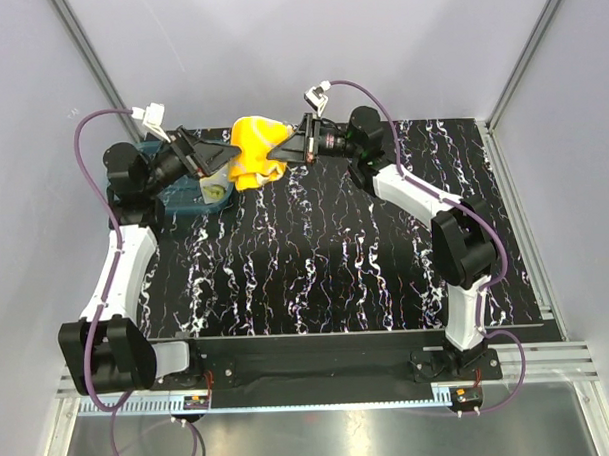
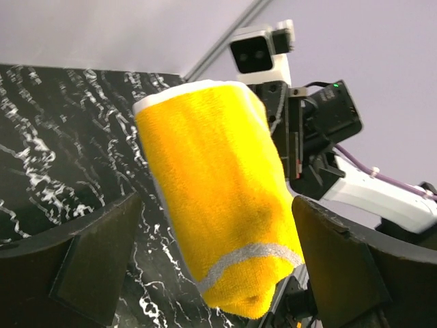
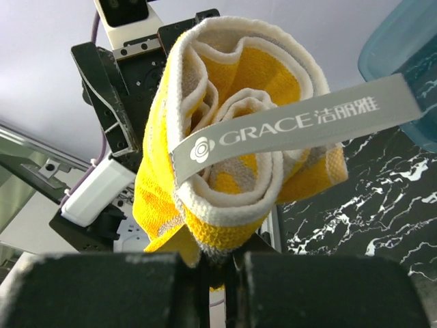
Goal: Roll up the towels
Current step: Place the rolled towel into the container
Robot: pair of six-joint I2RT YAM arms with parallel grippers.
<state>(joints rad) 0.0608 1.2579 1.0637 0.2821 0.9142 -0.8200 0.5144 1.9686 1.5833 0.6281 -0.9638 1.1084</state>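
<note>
Upper left, a translucent teal plastic basin [image 1: 179,200] holds a pale yellow cloth towel [image 1: 215,191]. The right gripper [image 1: 288,146] pinches a bright yellow cloth towel [image 1: 255,150] in its jaws, upper centre; the left gripper [image 1: 220,161] has its jaws spread. Only the right wrist view shows the grey label [image 3: 293,126].

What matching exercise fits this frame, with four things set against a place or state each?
Things:
1 bright yellow towel
2 left claw
3 right claw
4 teal basin

Places or states:
A wide open
B pinched shut on cloth
C held up off the table
D far left corner of the table

Pairs: 1-C, 2-A, 3-B, 4-D
</note>
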